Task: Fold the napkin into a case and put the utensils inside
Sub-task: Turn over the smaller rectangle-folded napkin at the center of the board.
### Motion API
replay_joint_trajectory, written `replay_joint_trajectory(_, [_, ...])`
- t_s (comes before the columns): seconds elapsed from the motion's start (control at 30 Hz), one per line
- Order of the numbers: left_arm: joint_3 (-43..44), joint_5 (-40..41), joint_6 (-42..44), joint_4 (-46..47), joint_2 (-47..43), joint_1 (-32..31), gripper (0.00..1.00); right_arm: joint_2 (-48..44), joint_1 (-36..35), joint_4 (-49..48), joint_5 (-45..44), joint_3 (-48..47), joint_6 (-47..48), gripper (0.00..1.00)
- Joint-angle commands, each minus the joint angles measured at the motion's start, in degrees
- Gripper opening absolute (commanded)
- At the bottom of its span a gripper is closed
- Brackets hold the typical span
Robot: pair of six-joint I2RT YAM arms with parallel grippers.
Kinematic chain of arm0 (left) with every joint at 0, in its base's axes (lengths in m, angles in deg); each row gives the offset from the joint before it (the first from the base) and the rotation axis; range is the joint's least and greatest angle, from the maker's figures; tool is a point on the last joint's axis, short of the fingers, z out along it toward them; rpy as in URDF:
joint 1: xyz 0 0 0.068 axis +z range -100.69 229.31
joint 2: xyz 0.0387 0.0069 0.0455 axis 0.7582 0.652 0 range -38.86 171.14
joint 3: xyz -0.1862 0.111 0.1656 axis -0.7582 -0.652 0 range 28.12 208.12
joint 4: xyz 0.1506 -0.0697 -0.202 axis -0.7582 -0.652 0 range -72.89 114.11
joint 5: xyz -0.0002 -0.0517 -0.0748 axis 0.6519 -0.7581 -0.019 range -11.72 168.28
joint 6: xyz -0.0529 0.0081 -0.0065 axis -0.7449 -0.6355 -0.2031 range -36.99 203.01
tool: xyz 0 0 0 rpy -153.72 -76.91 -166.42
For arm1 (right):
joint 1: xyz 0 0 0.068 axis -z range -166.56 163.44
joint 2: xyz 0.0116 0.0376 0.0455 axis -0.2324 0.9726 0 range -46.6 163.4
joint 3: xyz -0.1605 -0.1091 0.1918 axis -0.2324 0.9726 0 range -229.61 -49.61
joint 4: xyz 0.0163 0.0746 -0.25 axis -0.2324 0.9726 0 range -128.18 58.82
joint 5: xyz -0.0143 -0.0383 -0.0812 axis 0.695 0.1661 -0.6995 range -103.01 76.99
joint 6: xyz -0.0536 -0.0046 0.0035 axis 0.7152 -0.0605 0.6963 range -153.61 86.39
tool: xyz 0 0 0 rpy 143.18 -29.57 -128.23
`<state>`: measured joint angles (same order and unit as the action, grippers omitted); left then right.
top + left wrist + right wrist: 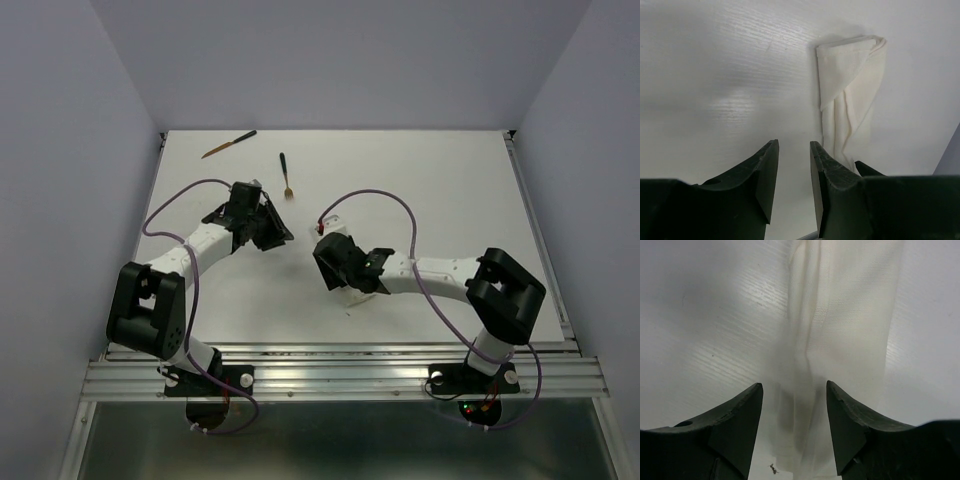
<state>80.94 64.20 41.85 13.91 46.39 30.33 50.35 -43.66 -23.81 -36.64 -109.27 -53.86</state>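
1. Nearest to me, both bases sit on the near edge of the table. My left shoulder block is at the near left and my right one at the near right, with purple cables looping off each arm.
2. My left arm bends at the elbow and runs far-and-right, ending left of centre. My right arm folds the other way, with its forearm stretched left, low over the table, so the two wrists end up near each other around mid-table.
3. My left claw has a narrow gap between its fingers with nothing in it, just bare table underneath.
4. My right claw is spread wider. Its fingers stand apart over the cloth and aren't pinching anything.
5. The napkin is folded into a long narrow strip lying flat. It runs out from under my right claw, and on the left wrist camera it sits just right of my left claw's fingers. On the overhead camera I can only faintly pick it out, white on white.
6. Farther back is the right utensil, pointing roughly near-far, well apart from the strip.
7. Farthest back is the left utensil, lying tilted close to the far edge.
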Motion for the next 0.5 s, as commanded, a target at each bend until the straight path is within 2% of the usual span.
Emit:
replay_joint_trajectory(0.0, [-0.61,-0.06,1.79,-0.09,-1.67,0.35,0.42,2.01,-1.16,-1.63,-2.2,-3.09,0.65,0.59])
replay_joint_trajectory(0.23, [-1.49,-0.15,2.06,0.35,-1.58,0.88,0.41,5.26,-1.78,-1.01,-2.9,-4.94,0.39,0.59])
replay_joint_trajectory(0.47, [-2.54,-0.06,2.06,1.05,-1.76,1.14,0.41,8.08,-2.31,0.65,-5.79,-7.83,-0.93,0.54])
